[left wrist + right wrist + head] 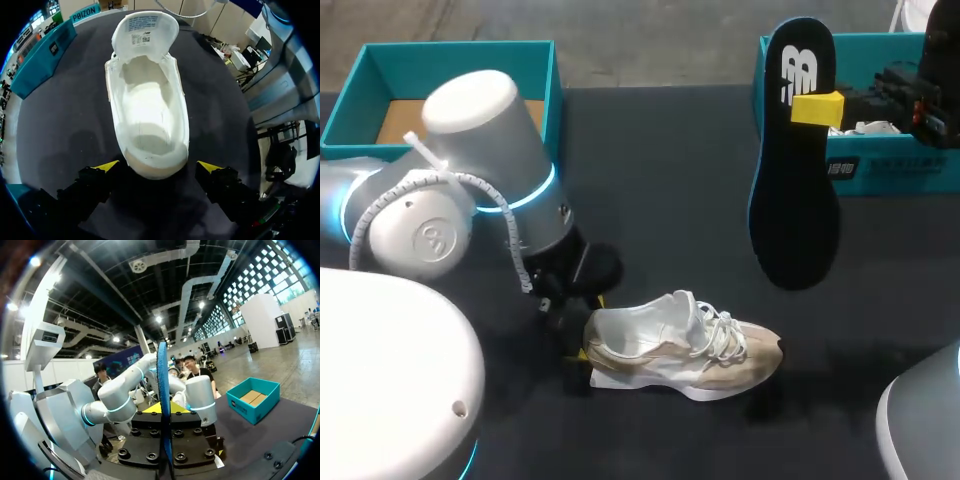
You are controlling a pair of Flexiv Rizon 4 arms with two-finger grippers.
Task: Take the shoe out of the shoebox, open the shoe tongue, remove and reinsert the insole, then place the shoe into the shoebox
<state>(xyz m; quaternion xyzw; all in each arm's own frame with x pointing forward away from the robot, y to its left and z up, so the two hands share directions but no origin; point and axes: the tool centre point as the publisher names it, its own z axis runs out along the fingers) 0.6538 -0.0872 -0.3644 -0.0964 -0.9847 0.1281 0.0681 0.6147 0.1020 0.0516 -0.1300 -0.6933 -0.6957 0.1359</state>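
A white and beige shoe (pixel 685 348) lies on its sole on the dark table, toe to the right. In the left wrist view the shoe (pixel 147 110) shows its bare inside, with the tongue (pixel 145 27) folded forward. My left gripper (pixel 582 330) is at the heel and stands open (pixel 158 169), a yellow tip on either side of the heel with a gap on each side. My right gripper (pixel 817 108) is raised at the back right, shut on the black insole (pixel 795 180), which hangs down heel end up. Seen edge-on, the insole (pixel 162 370) stands between the right gripper's (pixel 163 410) fingers.
A teal shoebox (pixel 545 95) with a brown floor stands at the back left, behind my left arm (pixel 490 170). A second teal box (pixel 880 165) stands at the back right, behind the insole. The first box (pixel 252 400) also shows in the right wrist view.
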